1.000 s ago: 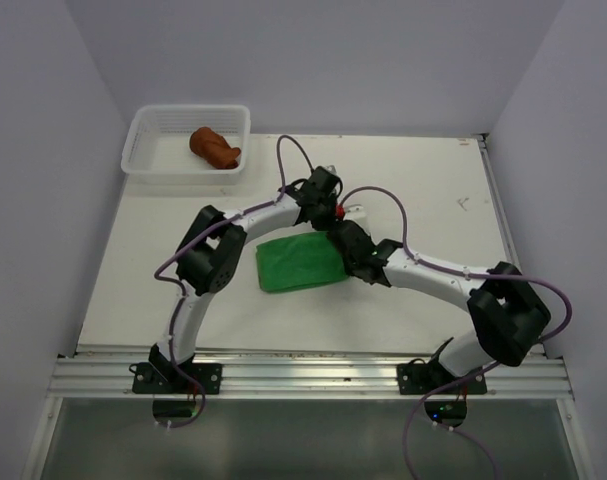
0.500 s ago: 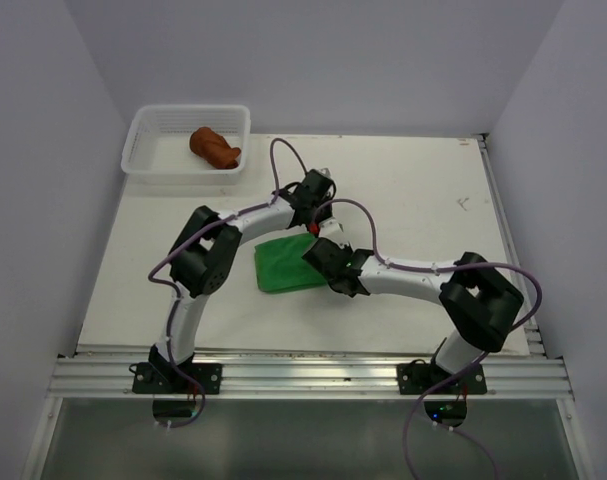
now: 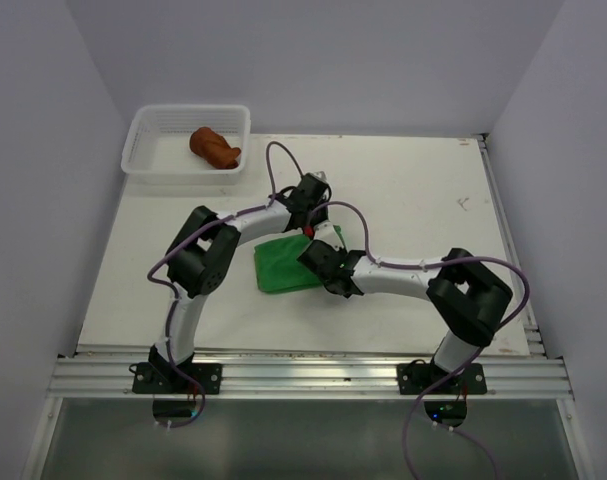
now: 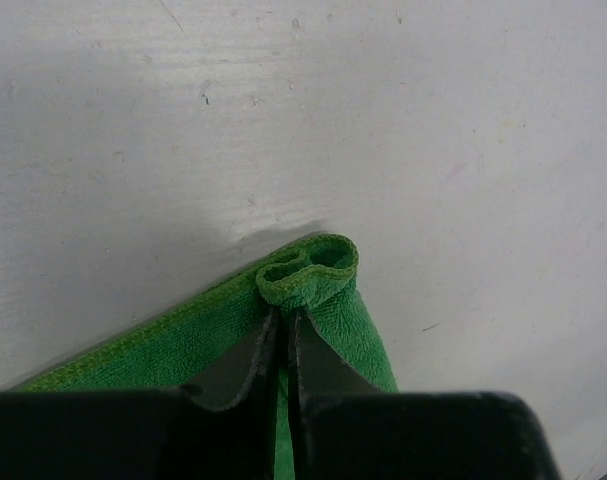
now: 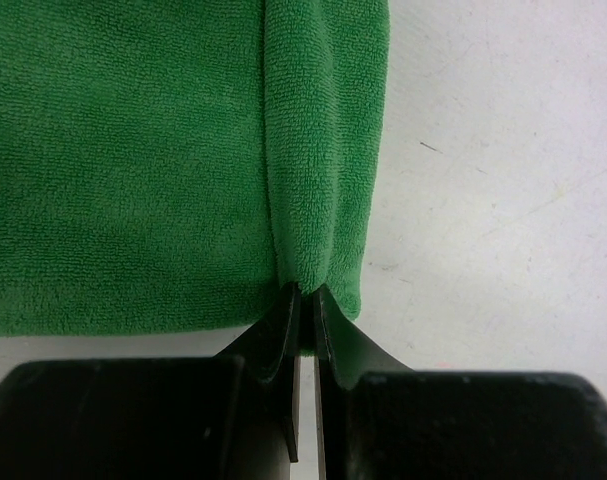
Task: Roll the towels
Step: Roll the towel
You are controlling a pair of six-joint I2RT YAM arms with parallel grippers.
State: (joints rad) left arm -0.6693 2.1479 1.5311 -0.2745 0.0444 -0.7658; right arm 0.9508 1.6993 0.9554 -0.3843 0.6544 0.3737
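We see the right gripper (image 3: 315, 258) carried left and a little nearer over the last second, taking the right edge of the green towel (image 3: 281, 268) with it. The stretch of cloth that shows from above is now shorter from the right. The left gripper (image 3: 312, 230), pinched on the far right corner, has also shifted left and slightly nearer. The right arm's elbow has swung well to the left, and its forearm now lies closer to level across the table. The left arm's elbow has edged left too, and the purple cable loops over both wrists have followed.
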